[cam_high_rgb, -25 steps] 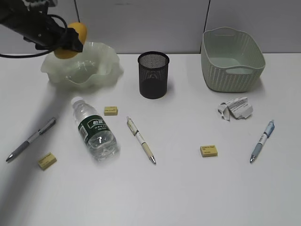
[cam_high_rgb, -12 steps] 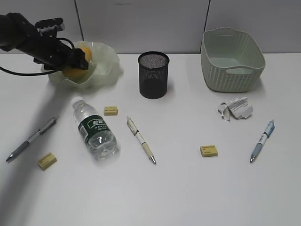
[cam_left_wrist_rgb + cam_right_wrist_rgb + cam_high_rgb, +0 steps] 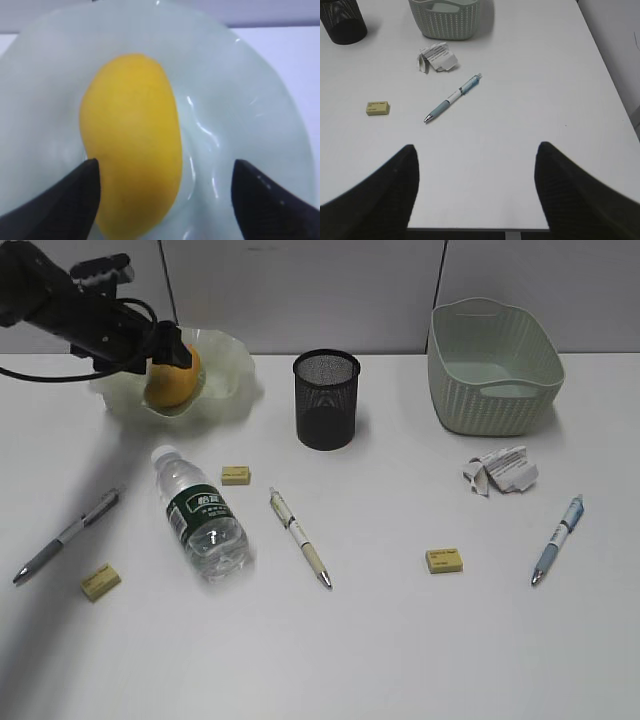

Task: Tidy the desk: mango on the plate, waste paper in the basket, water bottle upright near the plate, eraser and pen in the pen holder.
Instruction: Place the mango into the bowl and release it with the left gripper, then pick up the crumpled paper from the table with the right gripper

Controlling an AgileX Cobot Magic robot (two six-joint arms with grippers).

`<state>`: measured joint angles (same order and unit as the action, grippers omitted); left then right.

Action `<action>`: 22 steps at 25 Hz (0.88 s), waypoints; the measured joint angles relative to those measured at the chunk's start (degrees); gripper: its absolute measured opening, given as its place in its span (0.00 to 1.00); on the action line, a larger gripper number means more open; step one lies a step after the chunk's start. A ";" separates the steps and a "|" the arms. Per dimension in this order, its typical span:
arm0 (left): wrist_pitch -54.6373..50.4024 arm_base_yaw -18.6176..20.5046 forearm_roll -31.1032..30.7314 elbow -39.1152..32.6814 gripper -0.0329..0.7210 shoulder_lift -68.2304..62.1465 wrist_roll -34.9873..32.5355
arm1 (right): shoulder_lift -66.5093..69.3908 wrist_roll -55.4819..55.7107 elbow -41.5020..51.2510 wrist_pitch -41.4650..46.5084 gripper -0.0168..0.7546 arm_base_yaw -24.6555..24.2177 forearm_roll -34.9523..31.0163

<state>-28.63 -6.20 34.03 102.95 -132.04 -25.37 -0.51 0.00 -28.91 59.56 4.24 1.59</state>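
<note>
The mango (image 3: 132, 145) lies in the hollow of the plate (image 3: 260, 100), its long axis running near to far in the left wrist view, directly between the spread jaws of the left pincer (image 3: 165, 195). One dark fingertip sits just beside the fruit's left flank, possibly grazing it; the other stands well clear on the right, so the pincer is released and the fruit rests on the dish. Judging from this, the coming move is a straight withdrawal, and the gap on the right gives room for it.

The mango is smooth, yellow-orange, an oval with a slight kidney curve. The plate is translucent pale green with a glossy, rippled rim. In the exterior view it sits at the far left of the worktop (image 3: 400, 640), with the left pincer (image 3: 172, 348) above it.

Nearer on the left lies the water bottle (image 3: 200, 513), clear plastic, on its side, cap toward the plate; the left arm is plainly nearer it. The black mesh pen holder (image 3: 326, 398) stands in the far middle, the woven-look basket (image 3: 493, 365) far right, with the crumpled waste paper (image 3: 500, 471) just in front. The right pincer (image 3: 475, 190) hangs open over bare worktop, the blue pen (image 3: 453, 97) ahead of it.
</note>
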 joint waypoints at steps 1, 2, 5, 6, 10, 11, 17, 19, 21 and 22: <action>-0.55 0.00 -0.38 0.00 0.86 1.11 0.00 | 0.00 0.00 0.00 0.00 0.76 0.00 0.00; -1.08 -0.07 -0.69 0.00 0.86 2.35 0.00 | 0.00 0.00 0.00 0.00 0.76 0.00 0.00; -3.88 -0.07 -2.14 0.00 0.84 6.53 0.00 | 0.00 0.00 0.00 0.00 0.76 0.00 0.00; -5.02 -0.07 -2.41 0.00 0.83 7.81 0.00 | 0.00 0.00 0.00 0.00 0.76 0.00 0.00; -13.27 -0.12 -5.34 0.00 0.82 13.47 0.00 | 0.00 0.00 0.00 0.00 0.76 0.00 0.00; -16.18 -0.12 -6.38 0.00 0.82 14.69 0.00 | 0.00 0.00 0.00 0.00 0.76 0.00 0.00; -33.87 -0.12 -14.18 0.00 0.82 20.34 4.25 | 0.00 0.00 0.00 0.00 0.76 0.00 0.00; -38.56 -0.12 -17.15 0.00 0.81 22.22 8.36 | 0.00 0.00 0.00 0.00 0.76 0.00 0.00; -40.27 -0.12 -18.86 0.00 0.79 24.43 11.35 | 0.00 0.00 0.00 0.00 0.76 0.00 0.00; -40.62 -0.12 -19.57 -0.09 0.78 25.74 13.21 | 0.00 0.00 0.00 0.00 0.76 0.00 0.00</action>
<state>-69.24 -6.31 14.46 102.86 -106.30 -12.16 -0.51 0.00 -28.91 59.56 4.24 1.59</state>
